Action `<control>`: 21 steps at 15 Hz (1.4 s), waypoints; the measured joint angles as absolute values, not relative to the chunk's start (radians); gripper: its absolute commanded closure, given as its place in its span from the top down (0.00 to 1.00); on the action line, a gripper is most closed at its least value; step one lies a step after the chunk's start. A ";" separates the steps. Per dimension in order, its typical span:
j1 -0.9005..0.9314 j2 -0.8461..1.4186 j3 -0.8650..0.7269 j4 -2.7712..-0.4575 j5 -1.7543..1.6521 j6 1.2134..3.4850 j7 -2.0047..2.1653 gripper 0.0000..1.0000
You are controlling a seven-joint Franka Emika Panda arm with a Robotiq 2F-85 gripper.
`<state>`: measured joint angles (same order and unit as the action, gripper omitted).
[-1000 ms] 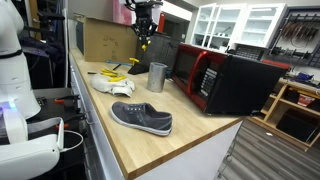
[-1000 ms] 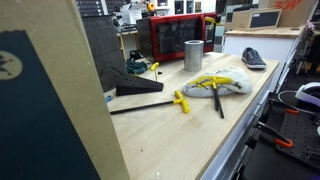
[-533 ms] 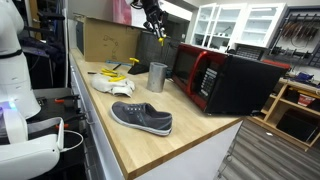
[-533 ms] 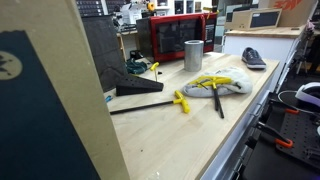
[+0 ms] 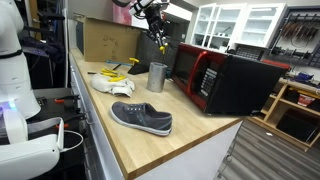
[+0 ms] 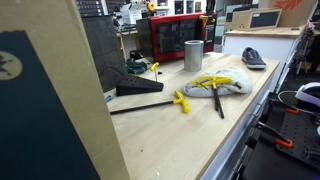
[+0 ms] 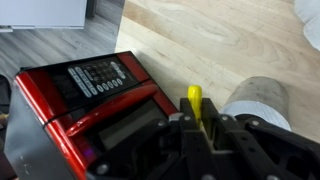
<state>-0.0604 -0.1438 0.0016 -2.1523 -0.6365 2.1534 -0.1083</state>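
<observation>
My gripper (image 5: 160, 38) hangs high above the wooden counter, over the gap between the grey metal cup (image 5: 157, 77) and the red microwave (image 5: 210, 75). In the wrist view the jaws (image 7: 196, 118) are shut on a thin yellow-handled tool (image 7: 194, 100) that sticks out past the fingertips. Below it in that view lie the microwave (image 7: 85, 95) to the left and the cup's rim (image 7: 256, 100) to the right. In an exterior view the cup (image 6: 193, 54) stands in front of the microwave (image 6: 175, 35).
A grey slip-on shoe (image 5: 141, 117) lies near the counter's front. A white cloth with yellow-handled tools (image 5: 112, 80) lies behind it, also seen in an exterior view (image 6: 215, 85). A cardboard box (image 5: 105, 40) stands at the back. A black wedge and rod (image 6: 135, 92) lie on the counter.
My gripper has moved from over the back of the counter toward the microwave and tilted, still carrying the yellow-handled tool. Nothing on the counter has moved.
</observation>
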 measured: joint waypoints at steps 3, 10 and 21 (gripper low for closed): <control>-0.052 -0.117 0.002 -2.126 -0.580 2.163 -0.096 0.04; -0.031 -0.082 0.002 -2.105 -0.412 2.153 -0.157 0.04; -0.023 0.026 0.001 -2.035 -0.498 2.030 -0.177 0.04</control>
